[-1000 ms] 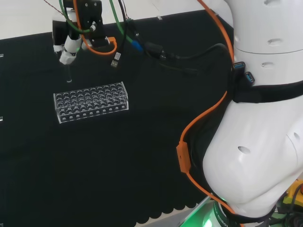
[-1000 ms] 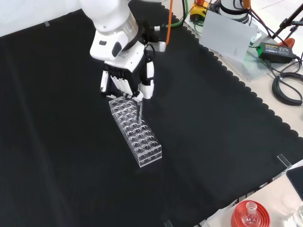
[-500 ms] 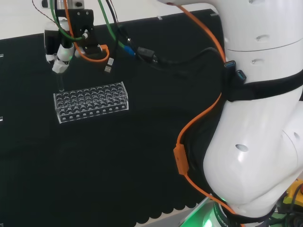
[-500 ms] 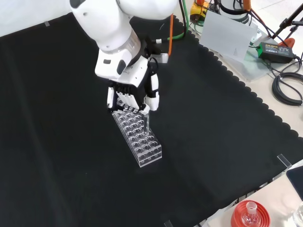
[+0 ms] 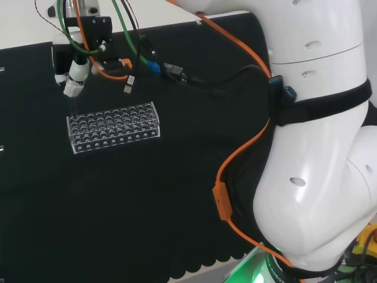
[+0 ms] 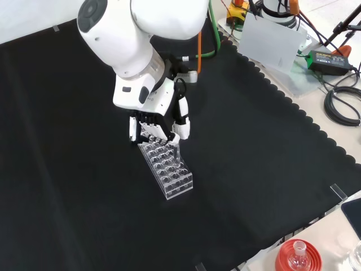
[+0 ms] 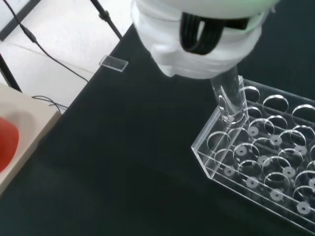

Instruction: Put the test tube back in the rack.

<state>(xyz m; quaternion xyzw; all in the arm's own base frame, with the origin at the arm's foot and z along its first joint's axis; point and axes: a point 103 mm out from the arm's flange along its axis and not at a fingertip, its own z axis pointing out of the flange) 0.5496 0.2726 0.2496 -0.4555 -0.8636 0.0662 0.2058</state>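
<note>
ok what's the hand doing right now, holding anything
Hand: shut on the clear glass test tube, its lower end at a corner hole of the clear plastic rack.

the hand (image 5: 73,82) has swung leftward in the head view, from above the cloth behind the rack (image 5: 113,126) to right over its far left corner. in the front view the hand (image 6: 161,127) has come down the picture and dropped lower, now crowding the rack's (image 6: 166,166) upper end, with the big white arm link leaning in over it more than a second ago. the test tube (image 7: 229,98) pinched in the fingers has come down with it: it hung clear above the rack before, and now, in the wrist view, its lower end is in a corner hole of the rack (image 7: 256,157).
</note>
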